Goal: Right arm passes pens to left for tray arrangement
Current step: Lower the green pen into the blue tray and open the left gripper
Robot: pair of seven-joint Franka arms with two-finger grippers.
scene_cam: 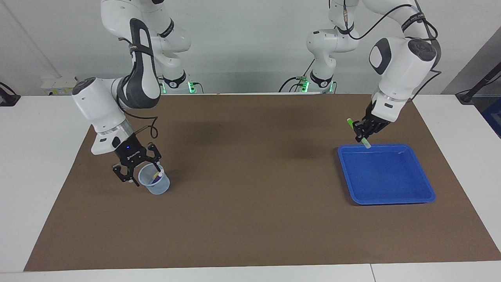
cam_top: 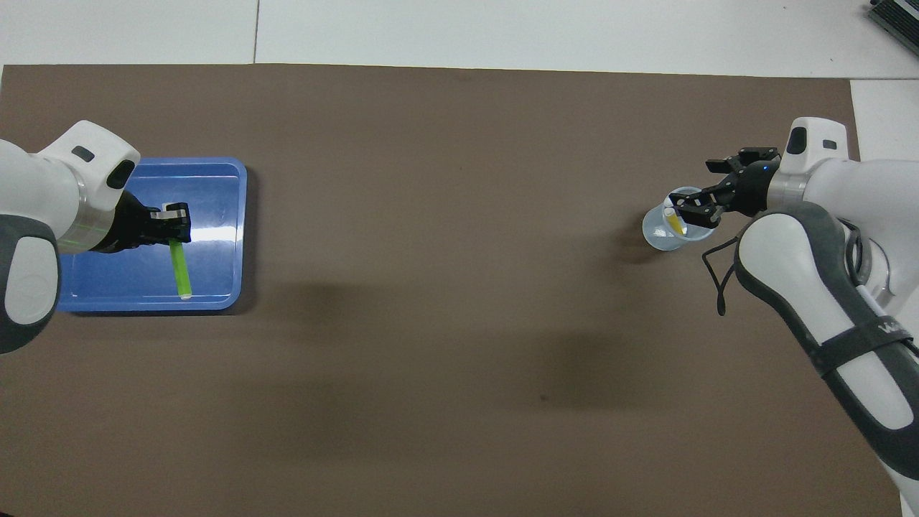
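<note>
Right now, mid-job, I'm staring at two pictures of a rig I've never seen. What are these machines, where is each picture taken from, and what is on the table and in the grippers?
These are two white robot arms, each ending in a black two-finger gripper, at a table with a brown mat. One picture faces the robots from across the table; the other looks down from above their own end, so the sides swap.

The left gripper is shut on a green pen, held tilted over the edge of the blue tray nearest the robots. Nothing else shows in the tray.

The right gripper is at the rim of a small clear cup at the right arm's end of the table, its fingers apart. A yellow pen and a purple pen stand in the cup.
</note>
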